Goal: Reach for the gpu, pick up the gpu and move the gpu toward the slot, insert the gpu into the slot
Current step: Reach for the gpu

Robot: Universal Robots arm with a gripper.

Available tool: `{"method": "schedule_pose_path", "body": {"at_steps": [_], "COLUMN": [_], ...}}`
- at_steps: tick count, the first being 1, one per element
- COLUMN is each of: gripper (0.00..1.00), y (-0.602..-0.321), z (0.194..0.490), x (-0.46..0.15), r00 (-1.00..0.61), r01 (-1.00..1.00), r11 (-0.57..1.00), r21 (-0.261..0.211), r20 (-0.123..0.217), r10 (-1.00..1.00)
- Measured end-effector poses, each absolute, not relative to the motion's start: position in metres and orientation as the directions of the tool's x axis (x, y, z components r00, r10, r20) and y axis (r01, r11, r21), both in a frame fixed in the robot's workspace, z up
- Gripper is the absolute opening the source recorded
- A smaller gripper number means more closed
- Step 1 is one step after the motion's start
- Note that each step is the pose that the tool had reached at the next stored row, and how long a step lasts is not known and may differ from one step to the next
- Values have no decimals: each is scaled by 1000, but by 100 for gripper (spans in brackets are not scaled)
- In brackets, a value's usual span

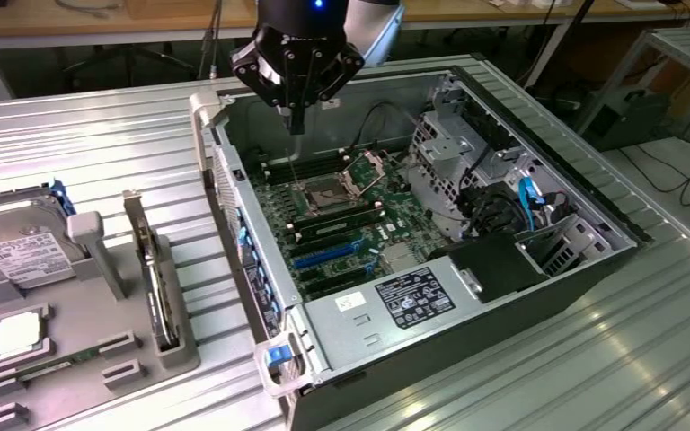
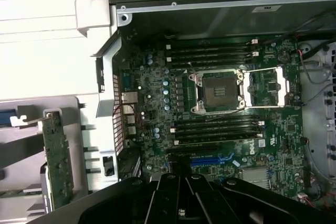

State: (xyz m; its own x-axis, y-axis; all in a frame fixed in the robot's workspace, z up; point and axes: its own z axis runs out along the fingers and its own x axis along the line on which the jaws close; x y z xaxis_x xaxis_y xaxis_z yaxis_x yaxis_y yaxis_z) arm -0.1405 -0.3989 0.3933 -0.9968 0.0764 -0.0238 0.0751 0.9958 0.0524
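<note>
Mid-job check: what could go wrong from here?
Jaws are shut, hanging over the motherboard near the open CPU socket; dropping here could hit it. The gpu stands on edge in the grey holder outside the case; shut jaws might knock it rather than grip it.

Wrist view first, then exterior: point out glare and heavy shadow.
Wrist view: the table is blown out to white beside the case, and the gripper is a near-black silhouette. Exterior view: glare streaks the table's ridges; the space under the bench is dark.
</note>
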Motion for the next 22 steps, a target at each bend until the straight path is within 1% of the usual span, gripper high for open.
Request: {"method": "schedule_pose_path", "body": {"at_steps": [22], "gripper": [11], "y": [-399], "z": [393], "x": [-151], "r00": [-997], "r01": [75], "r11": [996], "r21": [52], "r20": [-24], "r10": [76]}}
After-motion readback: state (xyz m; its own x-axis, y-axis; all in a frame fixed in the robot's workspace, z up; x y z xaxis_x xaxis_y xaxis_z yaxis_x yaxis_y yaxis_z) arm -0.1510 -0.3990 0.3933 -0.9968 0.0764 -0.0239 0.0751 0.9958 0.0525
